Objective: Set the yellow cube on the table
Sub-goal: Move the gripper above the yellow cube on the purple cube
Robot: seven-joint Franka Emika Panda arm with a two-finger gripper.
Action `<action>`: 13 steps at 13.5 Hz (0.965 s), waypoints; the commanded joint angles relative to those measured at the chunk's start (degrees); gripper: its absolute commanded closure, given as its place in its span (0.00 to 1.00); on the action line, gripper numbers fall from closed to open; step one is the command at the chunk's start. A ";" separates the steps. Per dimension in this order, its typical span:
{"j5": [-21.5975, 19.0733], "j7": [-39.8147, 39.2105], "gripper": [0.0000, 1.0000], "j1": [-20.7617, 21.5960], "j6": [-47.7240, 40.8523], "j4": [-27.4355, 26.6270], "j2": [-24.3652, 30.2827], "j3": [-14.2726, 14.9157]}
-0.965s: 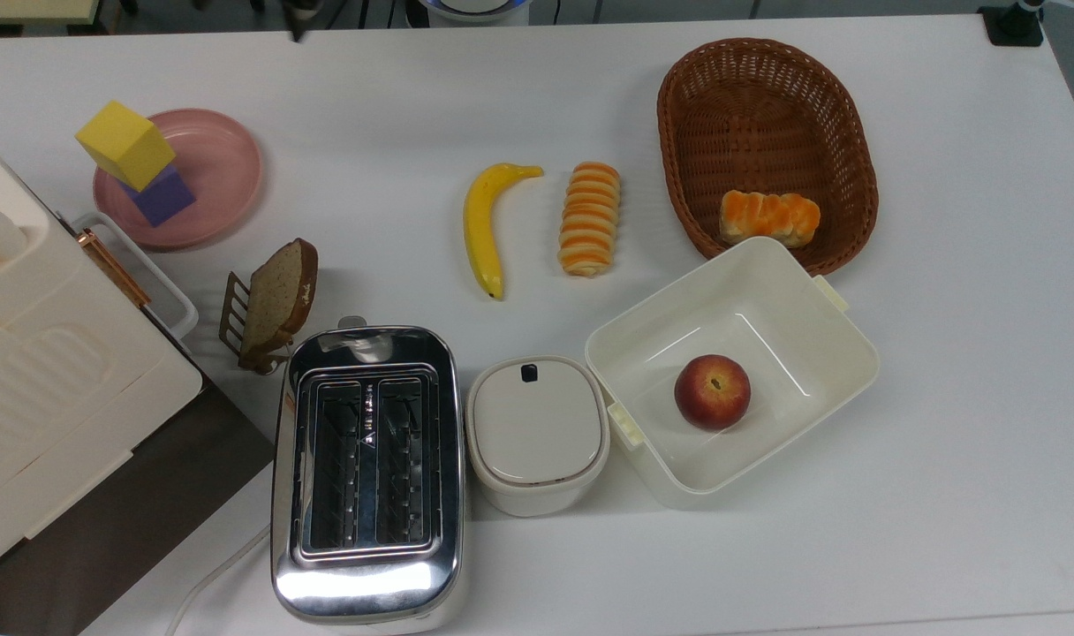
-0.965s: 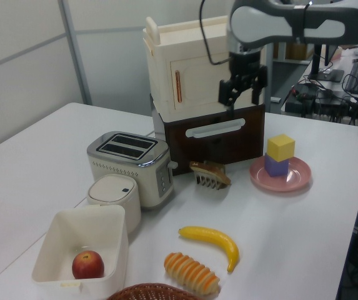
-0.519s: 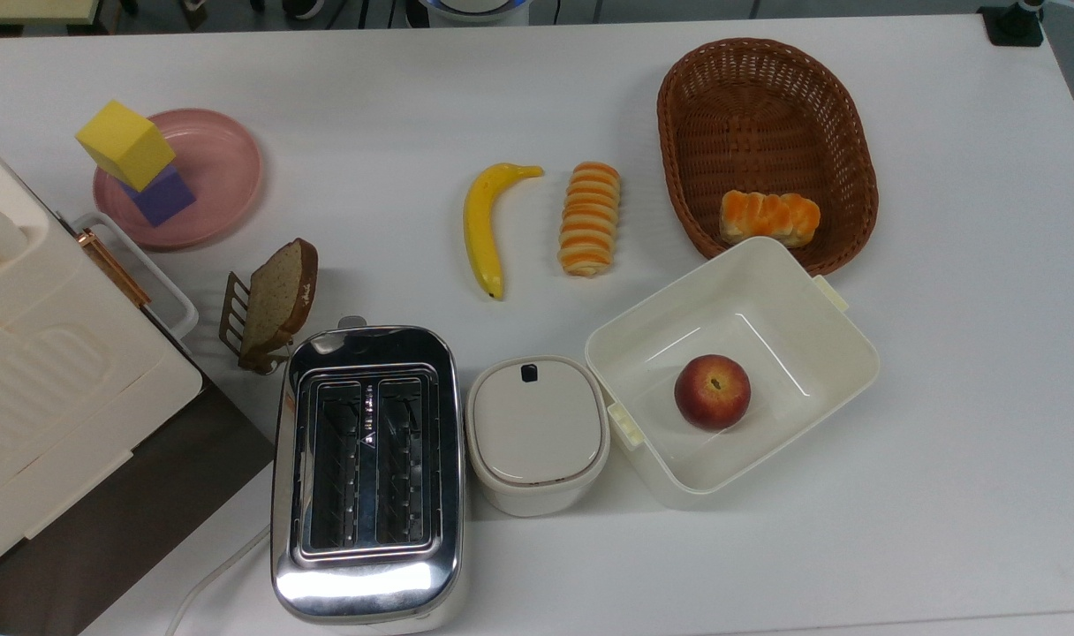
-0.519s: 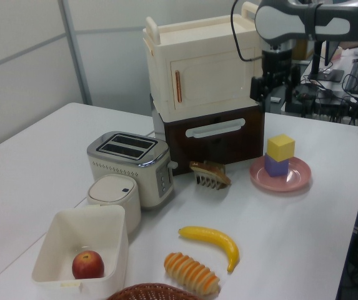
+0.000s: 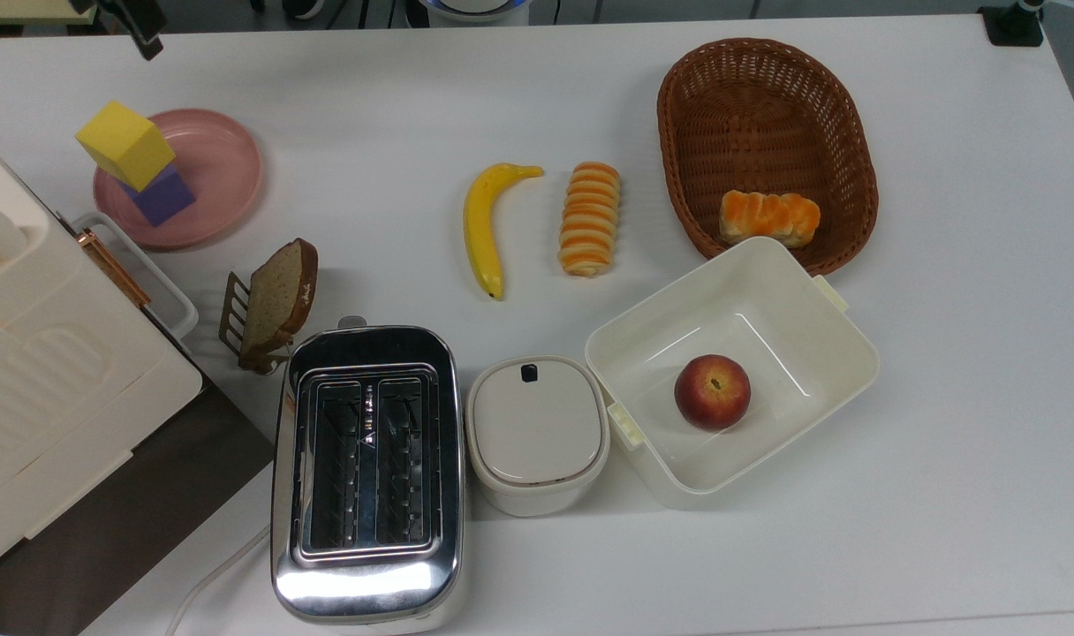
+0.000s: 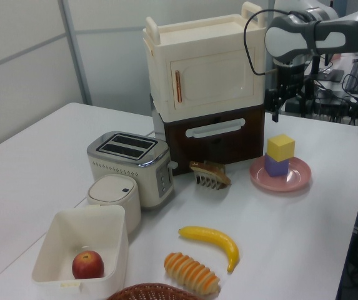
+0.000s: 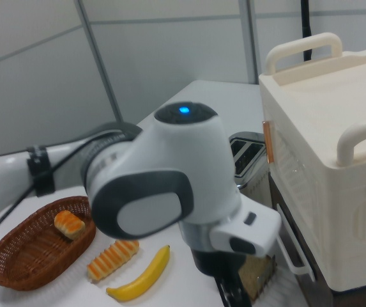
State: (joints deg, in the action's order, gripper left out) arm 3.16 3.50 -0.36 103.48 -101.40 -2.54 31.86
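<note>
The yellow cube (image 5: pixel 124 144) sits on the purple cube (image 5: pixel 164 196). The tool (image 6: pixel 289 104) hangs above them; it is apart from them.

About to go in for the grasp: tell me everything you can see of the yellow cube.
The yellow cube is a plain matte block with sharp edges. It sits on top of the purple cube, turned relative to it, on the pink plate, beside the cream cabinet. It touches nothing but the purple cube. The hand hangs above and behind it in the left view, apart from it.

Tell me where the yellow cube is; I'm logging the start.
The yellow cube sits on the purple cube on the pink plate, at the top view's left.
</note>
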 commanded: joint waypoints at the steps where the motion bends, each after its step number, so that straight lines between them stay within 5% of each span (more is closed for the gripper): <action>1: -0.44 -1.47 0.00 1.51 3.74 -2.13 -1.15 2.15; 13: -0.35 -7.89 0.00 0.19 8.93 -2.31 -4.93 3.91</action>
State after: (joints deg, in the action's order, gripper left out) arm 3.16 -2.24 -0.58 109.94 -102.64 -6.43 34.86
